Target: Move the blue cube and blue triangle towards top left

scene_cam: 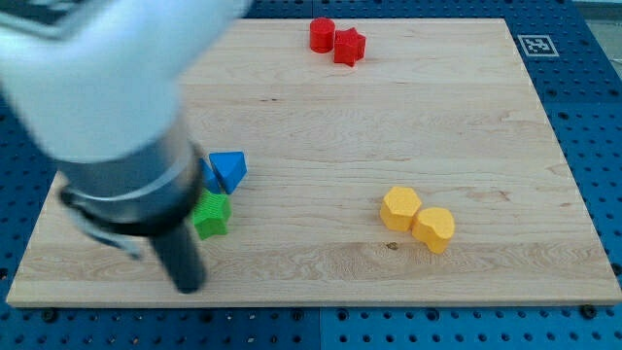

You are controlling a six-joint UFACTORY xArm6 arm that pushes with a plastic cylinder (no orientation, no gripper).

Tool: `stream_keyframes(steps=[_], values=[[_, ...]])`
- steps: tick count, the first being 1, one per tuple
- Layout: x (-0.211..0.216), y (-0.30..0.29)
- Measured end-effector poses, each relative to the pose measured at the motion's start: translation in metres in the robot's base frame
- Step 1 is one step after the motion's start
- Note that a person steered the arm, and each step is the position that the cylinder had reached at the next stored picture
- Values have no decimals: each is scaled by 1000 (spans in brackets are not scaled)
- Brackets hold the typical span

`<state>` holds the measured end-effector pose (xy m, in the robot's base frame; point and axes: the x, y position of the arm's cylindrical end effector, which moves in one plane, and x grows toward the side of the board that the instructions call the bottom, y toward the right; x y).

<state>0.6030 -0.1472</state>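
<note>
Blue pair crowded beside the rod; no pincer was fitted, so no jaw state could be told.
My tip (188, 284) was seen below the green block (211, 215), with the blue triangle (229, 169) up-right and the blue cube (208, 175) half hidden.

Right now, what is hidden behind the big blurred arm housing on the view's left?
Peeking out from behind it are a blue triangular block, a sliver of another blue block, and a green star-shaped block. The rest of the second blue block is covered. My tip rests below them.
</note>
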Motion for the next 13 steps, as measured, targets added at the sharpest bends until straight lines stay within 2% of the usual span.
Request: stream_keyframes(steps=[1, 4, 6, 8, 11, 13], values=[[-36, -25], [-80, -25], [-80, 28], [-89, 45], [-151, 66], [-219, 101]])
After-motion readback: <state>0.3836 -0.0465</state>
